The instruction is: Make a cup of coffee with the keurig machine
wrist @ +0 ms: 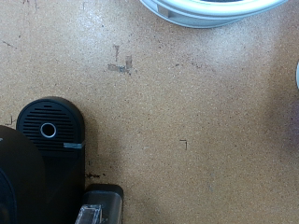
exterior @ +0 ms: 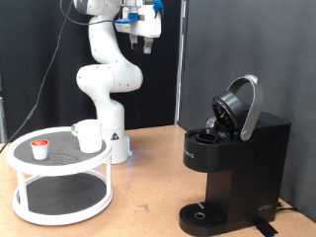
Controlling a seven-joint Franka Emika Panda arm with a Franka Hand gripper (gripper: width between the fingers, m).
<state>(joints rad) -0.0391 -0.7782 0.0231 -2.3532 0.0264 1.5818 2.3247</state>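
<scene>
Hovering with the tool (exterior: 146,41) high over the open middle of the surface (exterior: 148,168), well apart from everything. Nothing showing between its fingers. Spread wide apart in the exterior view, and not appearing in the wrist view at all.

Finding the cup (exterior: 89,135) standing upright on the top tier of the round stand (exterior: 59,163), near the surface's edge at the exterior view's left. Long axis running vertical, mouth pointing up; handle showing, pointing to the exterior view's left. Sitting near it but apart, the pod (exterior: 39,149), red top up.

Finding the machine (exterior: 235,158) toward the surface's corner at the exterior view's bottom right. Lid tilting open and back, front facing the exterior view's left, drip tray carrying nothing.

Judging the risks:
- Pinching the smooth round cup off-centre, likely letting it slip or tip.
- Nudging the pod, or pushing the cup over the stand's rim, by coming down skewed.
- Rocking the raised stand by pressing near its edge.
- Clipping the open lid by sweeping low across the machine.
</scene>
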